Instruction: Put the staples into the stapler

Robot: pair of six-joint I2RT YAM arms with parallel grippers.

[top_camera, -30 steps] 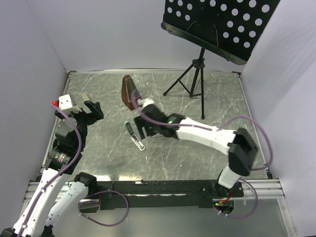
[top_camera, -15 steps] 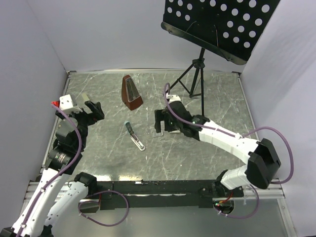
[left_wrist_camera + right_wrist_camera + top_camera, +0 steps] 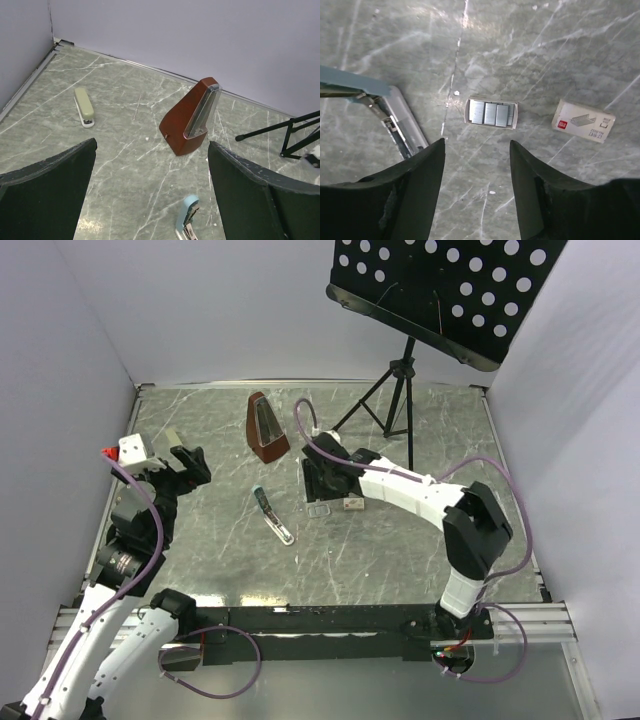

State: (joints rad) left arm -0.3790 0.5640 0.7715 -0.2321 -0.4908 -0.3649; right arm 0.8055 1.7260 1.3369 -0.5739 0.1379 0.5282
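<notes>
On my screen the right pincer [image 3: 476, 150] hangs close above the grey table [image 3: 420, 560], pointing down. Its two fingers [image 3: 415, 190] are part way open, and there is nothing between them, only bare table. The staples [image 3: 491, 113] lie right in front of it, a few silvery strips side by side in a small open tray [image 3: 516, 116]. They sit flat on the table and nothing touches them. On one side of the tray is the stapler [image 3: 400, 125], swung open, with its blue top lifted off its long metal rail. On the other side lies a little cream box [image 3: 583, 120] with dark marks, near the tray but not touching it. The left pincer [image 3: 151, 150] is up in the air, well away from all this, opened wide and holding nothing. Past it I see a brown metronome [image 3: 192, 116] standing upright, a small green stapler [image 3: 83, 106] lying shut nearer the far wall, and the black legs of a music stand [image 3: 295, 132].
</notes>
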